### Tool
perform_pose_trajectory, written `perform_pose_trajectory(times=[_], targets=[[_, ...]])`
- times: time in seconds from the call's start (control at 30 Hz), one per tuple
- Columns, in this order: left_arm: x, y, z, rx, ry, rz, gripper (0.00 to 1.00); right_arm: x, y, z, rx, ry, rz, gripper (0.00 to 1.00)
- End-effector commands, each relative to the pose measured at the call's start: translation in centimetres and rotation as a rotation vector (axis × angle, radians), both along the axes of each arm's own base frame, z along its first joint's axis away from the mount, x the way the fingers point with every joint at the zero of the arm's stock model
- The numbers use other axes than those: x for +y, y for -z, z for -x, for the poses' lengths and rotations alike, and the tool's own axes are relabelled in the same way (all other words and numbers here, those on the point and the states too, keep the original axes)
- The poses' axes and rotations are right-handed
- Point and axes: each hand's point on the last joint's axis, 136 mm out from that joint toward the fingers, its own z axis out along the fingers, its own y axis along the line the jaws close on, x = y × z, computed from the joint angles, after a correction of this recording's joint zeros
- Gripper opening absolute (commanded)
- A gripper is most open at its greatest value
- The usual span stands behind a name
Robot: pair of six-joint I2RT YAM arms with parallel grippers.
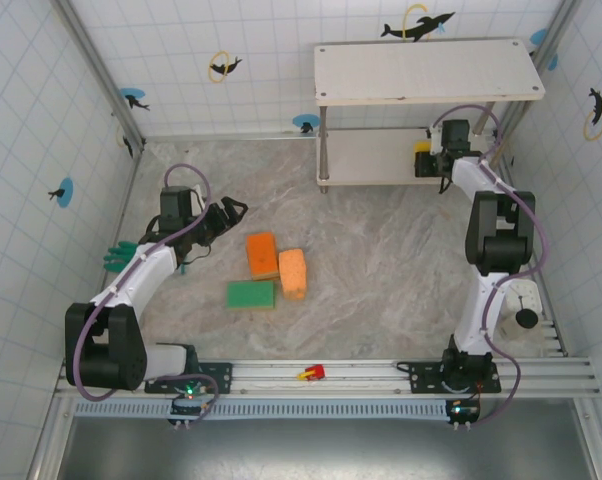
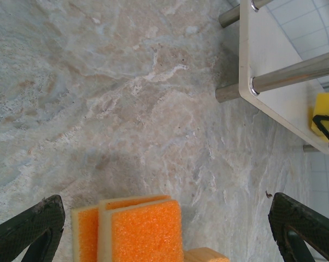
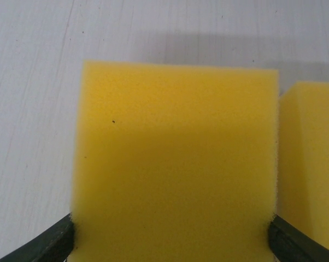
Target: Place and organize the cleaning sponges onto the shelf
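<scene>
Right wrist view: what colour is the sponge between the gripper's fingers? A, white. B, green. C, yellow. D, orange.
C: the sponge in the right gripper is plainly yellow, resting on the pale shelf.

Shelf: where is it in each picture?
Top external: shelf in the upper right.
Left wrist: top right corner, its lower board and metal legs.
Right wrist: the white lower board behind the sponge.
Shared landmark: the yellow sponge on the lower board.
</scene>
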Motion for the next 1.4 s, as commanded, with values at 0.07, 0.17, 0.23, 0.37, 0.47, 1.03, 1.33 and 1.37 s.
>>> perform_pose_trajectory(times=[0.07, 0.17, 0.23, 0.37, 0.47, 1.03, 1.33, 1.37], targets=[[0.08, -0.12, 0.03, 0.006, -0.007, -0.004, 0.97, 0.08, -0.21, -0.84, -0.004, -0.002, -0.012, 0.7], [0.11, -0.11, 0.01, 0.007, -0.009, -0.005, 0.97, 0.14, 0.02, -0.82, 0.001, -0.001, -0.014, 0.7], [0.1, -0.01, 0.03, 0.009, -0.009, -0.005, 0.97, 0.15, 0.15, -0.77, 0.004, 0.0, -0.018, 0.7], [0.1, -0.01, 0.04, 0.009, -0.008, -0.007, 0.97, 0.14, 0.32, -0.71, 0.008, 0.001, -0.02, 0.71], [0.11, 0.05, 0.07, 0.01, -0.008, -0.007, 0.97, 0.1, 0.29, -0.81, 0.005, 0.007, -0.022, 0.73], [0.04, -0.05, -0.04, 0.008, -0.003, -0.006, 0.97, 0.34, 0.17, -1.43, -0.017, 0.061, -0.047, 0.75], [-0.09, 0.05, -0.22, 0.013, 0.004, -0.004, 0.97, 0.22, -0.07, -1.41, -0.022, 0.077, -0.045, 0.8], [-0.04, 0.03, -0.21, 0.012, 0.003, -0.004, 0.97, 0.23, -0.13, -1.4, -0.023, 0.077, -0.046, 0.8]])
